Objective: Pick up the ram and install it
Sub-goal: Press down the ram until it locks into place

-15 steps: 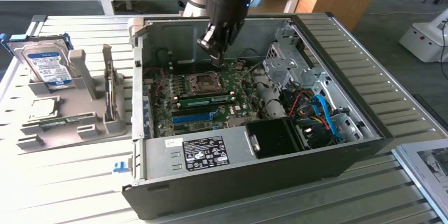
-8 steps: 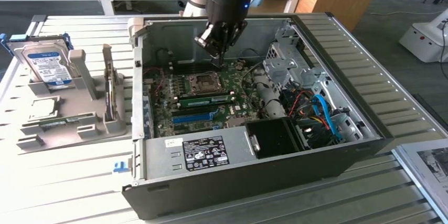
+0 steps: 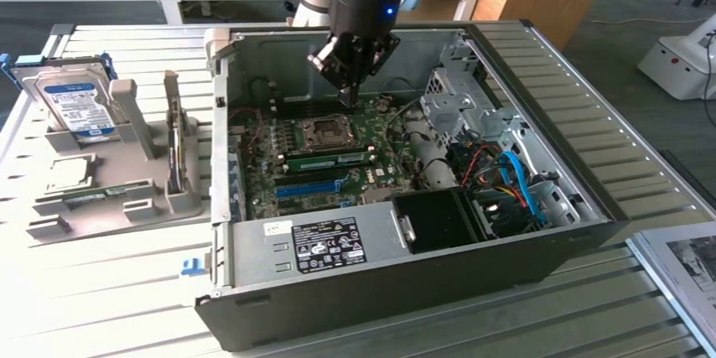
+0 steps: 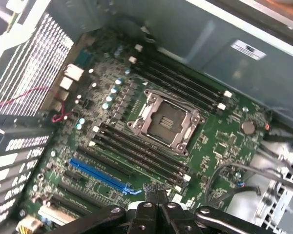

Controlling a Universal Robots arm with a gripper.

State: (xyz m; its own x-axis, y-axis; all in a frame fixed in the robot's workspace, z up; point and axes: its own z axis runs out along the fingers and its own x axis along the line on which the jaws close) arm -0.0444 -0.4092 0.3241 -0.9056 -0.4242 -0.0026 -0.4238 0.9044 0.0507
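My gripper (image 3: 350, 96) hangs inside the open computer case (image 3: 582, 207), just above the motherboard (image 3: 381, 175) near the empty CPU socket (image 3: 328, 130). Its fingers (image 4: 147, 204) are pressed together and I see nothing between them. A long, narrow green stick, the ram (image 3: 330, 159) by its look, lies along the memory slots in front of the socket in the exterior view, apart from the gripper. In the wrist view the socket (image 4: 165, 122) sits between two banks of dark memory slots (image 4: 136, 152), and I cannot make out the stick there.
A grey holder (image 3: 168, 194) on the exterior view's left carries a silver hard drive (image 3: 76, 106), an upright card (image 3: 173, 136) and a small green board (image 3: 95, 196). A blue slot strip (image 3: 308, 188), the power supply (image 3: 324, 245) and bundled cables (image 3: 509, 178) crowd the case.
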